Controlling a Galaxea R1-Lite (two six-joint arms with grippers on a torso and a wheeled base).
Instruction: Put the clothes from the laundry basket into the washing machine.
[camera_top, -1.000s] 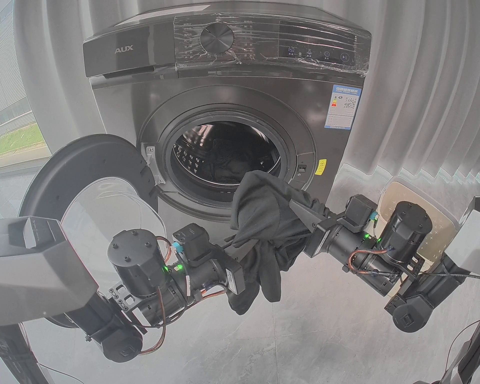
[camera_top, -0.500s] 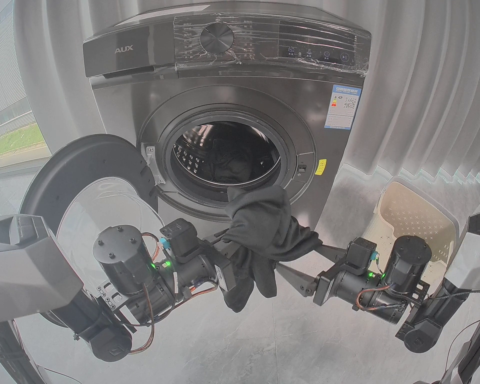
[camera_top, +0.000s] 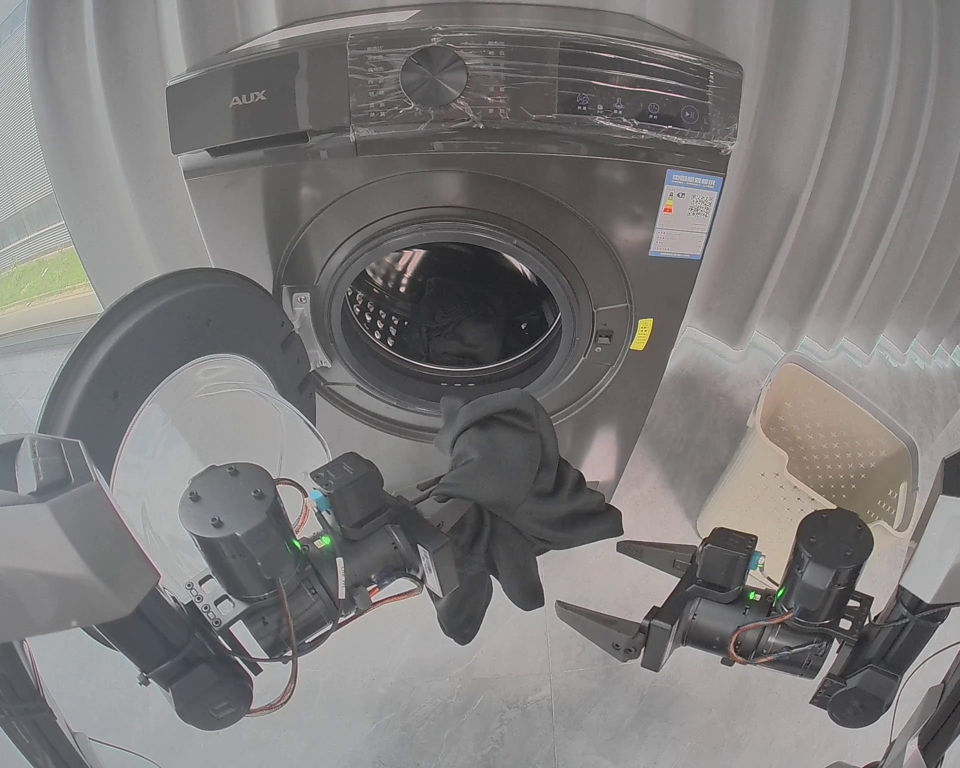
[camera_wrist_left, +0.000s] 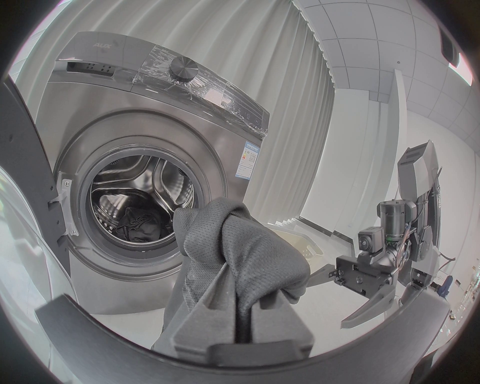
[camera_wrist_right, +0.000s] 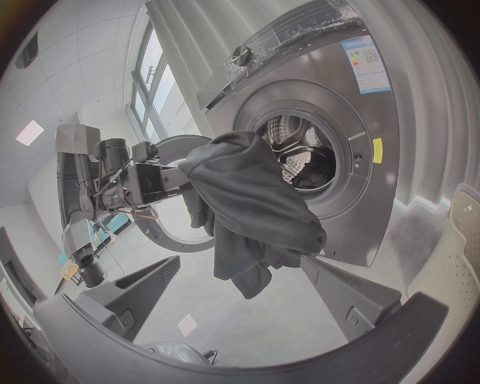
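Note:
A dark grey garment (camera_top: 510, 470) hangs in front of the washing machine (camera_top: 450, 180), just below its open drum (camera_top: 450, 310). My left gripper (camera_top: 440, 505) is shut on the garment's near edge; in the left wrist view the fingers (camera_wrist_left: 220, 305) pinch the cloth (camera_wrist_left: 240, 240). To the lower right of the garment my right gripper (camera_top: 590, 578) stands open and holds nothing. The right wrist view shows its gripper (camera_wrist_right: 240, 260) spread wide below the hanging garment (camera_wrist_right: 245, 190). Dark clothes (camera_top: 455, 330) lie inside the drum. The cream laundry basket (camera_top: 830, 440) stands at the right.
The machine's round door (camera_top: 170, 370) is swung open to the left, behind my left arm. Pale curtains (camera_top: 850, 180) hang behind and to the right. Grey floor (camera_top: 560, 680) lies open below the garment.
My right gripper has let go of the garment, opened, and drawn back down and to the right. The garment has sunk lower and now hangs from the left gripper alone.

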